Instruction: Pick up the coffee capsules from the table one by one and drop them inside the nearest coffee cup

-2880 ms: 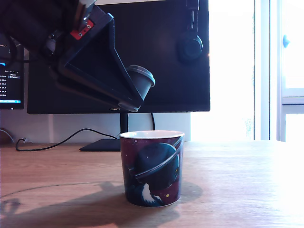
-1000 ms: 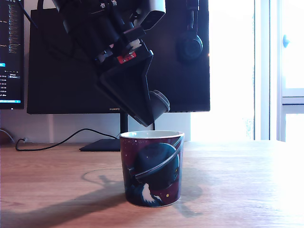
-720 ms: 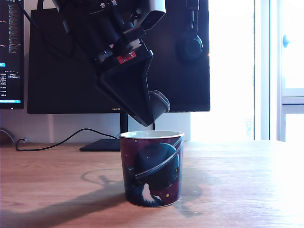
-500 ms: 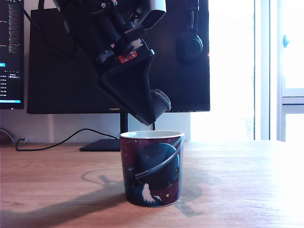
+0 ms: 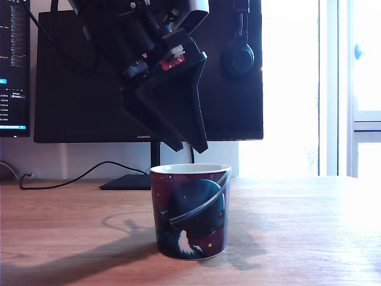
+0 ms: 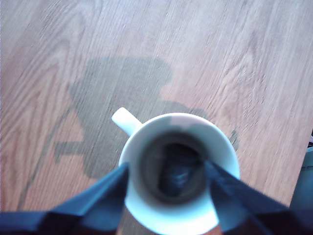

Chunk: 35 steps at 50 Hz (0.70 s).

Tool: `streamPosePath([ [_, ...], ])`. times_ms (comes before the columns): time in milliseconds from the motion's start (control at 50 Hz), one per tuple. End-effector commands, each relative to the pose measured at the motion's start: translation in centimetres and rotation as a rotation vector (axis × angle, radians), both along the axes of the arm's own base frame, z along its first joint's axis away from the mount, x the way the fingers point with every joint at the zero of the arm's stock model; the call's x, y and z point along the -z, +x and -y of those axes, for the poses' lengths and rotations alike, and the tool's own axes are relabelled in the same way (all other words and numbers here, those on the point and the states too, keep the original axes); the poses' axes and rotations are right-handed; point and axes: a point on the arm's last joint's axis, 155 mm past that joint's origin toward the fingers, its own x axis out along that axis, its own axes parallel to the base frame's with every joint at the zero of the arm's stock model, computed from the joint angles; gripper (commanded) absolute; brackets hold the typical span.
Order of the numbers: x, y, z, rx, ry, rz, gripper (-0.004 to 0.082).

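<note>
Black pincer (image 5: 191, 143) hangs spread wide and empty right over the space-print mug (image 5: 191, 211), with a dark grey capsule (image 6: 175, 172) sitting down inside it.

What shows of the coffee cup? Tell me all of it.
The coffee cup stands upright on the wooden table: tapered, glossy, maroon and navy with a ringed planet and stars, white inside. The wrist view shows a small white handle and a dark capsule at its bottom. The gripper hangs above, jaws open, not touching.
</note>
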Motion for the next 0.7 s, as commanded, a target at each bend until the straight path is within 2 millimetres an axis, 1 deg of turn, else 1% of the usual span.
streamPosePath([
  [0, -0.8, 0.1, 0.1, -0.001, -0.019, 0.01, 0.0234],
  [60, -1.5, 0.1, 0.2, 0.0, -0.034, 0.023, -0.0012],
  [80, -1.7, 0.1, 0.2, 0.0, -0.04, 0.029, -0.0035],
  [100, -2.0, 0.2, 0.2, 0.0, -0.049, 0.037, -0.0006],
  [120, -2.3, 0.3, 0.3, -0.001, -0.056, 0.043, -0.0002],
  [180, -3.1, 0.6, 0.3, -0.008, -0.077, 0.062, -0.0015],
  [280, -3.8, 1.0, -0.1, -0.026, -0.094, 0.074, -0.0016],
  [500, -3.9, 1.8, -1.1, -0.065, -0.097, 0.057, -0.0016],
  [680, -3.7, 1.2, -1.1, -0.062, -0.101, 0.023, -0.0016],
])
